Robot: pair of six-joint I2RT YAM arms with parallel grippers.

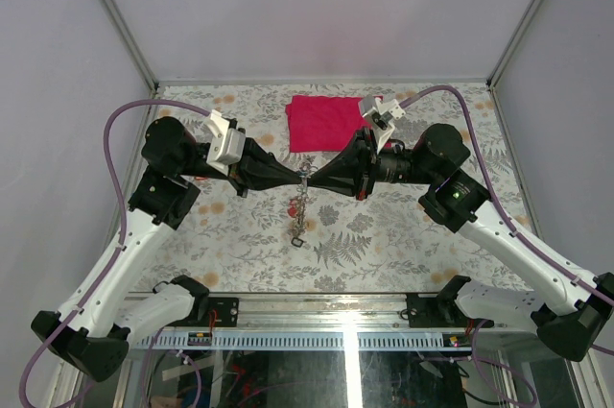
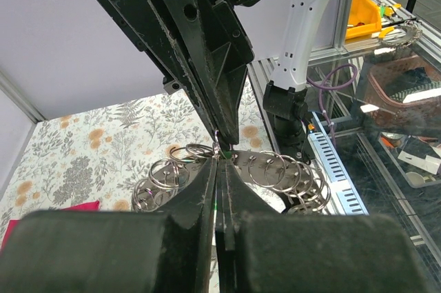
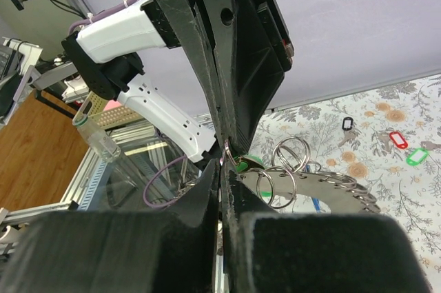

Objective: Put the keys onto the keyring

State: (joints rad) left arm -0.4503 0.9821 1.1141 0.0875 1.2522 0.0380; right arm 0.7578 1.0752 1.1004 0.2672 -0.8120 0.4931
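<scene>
Left pincer (image 1: pixel 294 174): clenched on the keyring's top, tip to tip with the other pincer.
Right pincer (image 1: pixel 317 174): clenched on the keyring's top from the opposite side.
Keyring (image 1: pixel 301 208): hung from the two tips above the desk (image 1: pixel 413 235), its lower end at or near the desk top; many small split rings (image 2: pixel 172 169) were strung on it.
Keys (image 3: pixel 397 139): black-, red- and green-tagged ones lay loose on the desk beyond the keyring, well apart from it.
Cloth (image 1: pixel 326 122): red, folded, flat on the desk just behind the keyring.
</scene>
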